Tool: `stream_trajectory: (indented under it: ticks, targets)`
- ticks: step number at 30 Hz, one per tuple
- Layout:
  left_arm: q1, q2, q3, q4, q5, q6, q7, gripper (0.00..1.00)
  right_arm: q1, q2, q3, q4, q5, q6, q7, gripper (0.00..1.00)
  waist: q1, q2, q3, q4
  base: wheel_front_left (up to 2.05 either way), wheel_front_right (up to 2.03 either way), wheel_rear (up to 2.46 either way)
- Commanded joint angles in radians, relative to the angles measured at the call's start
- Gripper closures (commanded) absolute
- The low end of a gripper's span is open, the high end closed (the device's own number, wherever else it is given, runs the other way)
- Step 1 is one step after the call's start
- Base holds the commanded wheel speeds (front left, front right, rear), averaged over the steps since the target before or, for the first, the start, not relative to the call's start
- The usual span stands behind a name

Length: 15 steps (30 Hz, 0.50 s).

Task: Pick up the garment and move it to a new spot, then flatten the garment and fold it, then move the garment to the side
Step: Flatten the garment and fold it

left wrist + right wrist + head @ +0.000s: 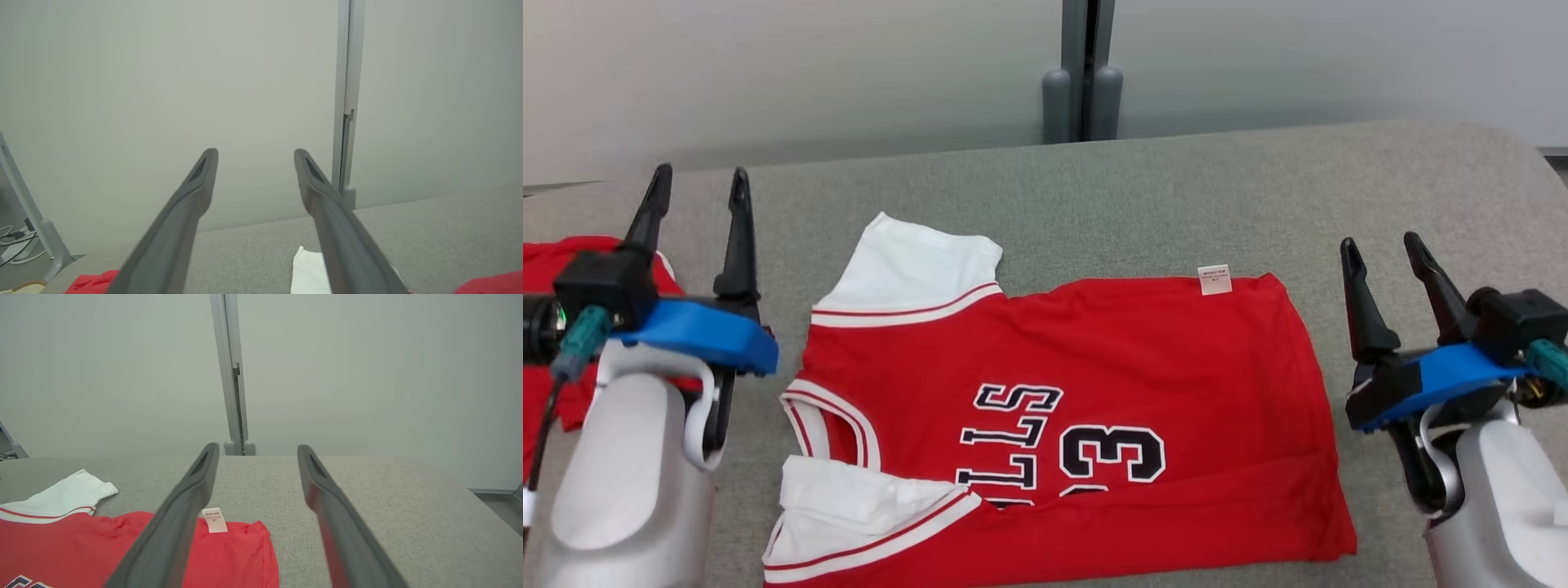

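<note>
On grey woven table [1192,188], rumpled red-and-white jersey [1143,359] lies.

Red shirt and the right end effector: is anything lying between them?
Nothing. In the head view, a strip of bare grey tabletop separates the red shirt from the open right end effector.

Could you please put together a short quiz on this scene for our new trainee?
1. True or false: the right gripper has its jaws shut on the red jersey.
2. The jersey's sleeves are: A white, B black, C blue.
3. What small white item sits at the jersey's far edge?
Key: 1 false, the jaws stand open, apart from the cloth. 2 A. 3 The label.
</note>
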Motion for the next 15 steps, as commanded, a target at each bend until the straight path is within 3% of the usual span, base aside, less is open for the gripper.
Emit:
stream_trajectory:
  ticks: [1, 5, 15]
  targets:
    - [-0.038, 0.012, -0.012, 0.013, -0.007, -0.006, 0.009, 0.0, -0.028, -0.008, 0.003, 0.002, -0.005, 0.0, 0.011, 0.0, -0.0001, -0.0001, 0.036, 0.014, 0.0, 0.0, 0.0]
    - [-0.184, 0.05, -0.07, 0.061, -0.052, -0.013, 0.048, 0.0, -0.099, -0.019, 0.02, 0.006, -0.002, 0.0, 0.059, 0.0, -0.0001, -0.0001, 0.115, -0.001, 0.0, 0.0, 0.0]
    - [-0.421, 0.166, -0.338, 0.213, -0.259, -0.011, 0.155, 0.0, -0.217, -0.026, 0.086, 0.001, 0.023, 0.0, 0.092, 0.0, -0.0001, -0.0001, 0.265, -0.069, 0.0, 0.0, 0.0]
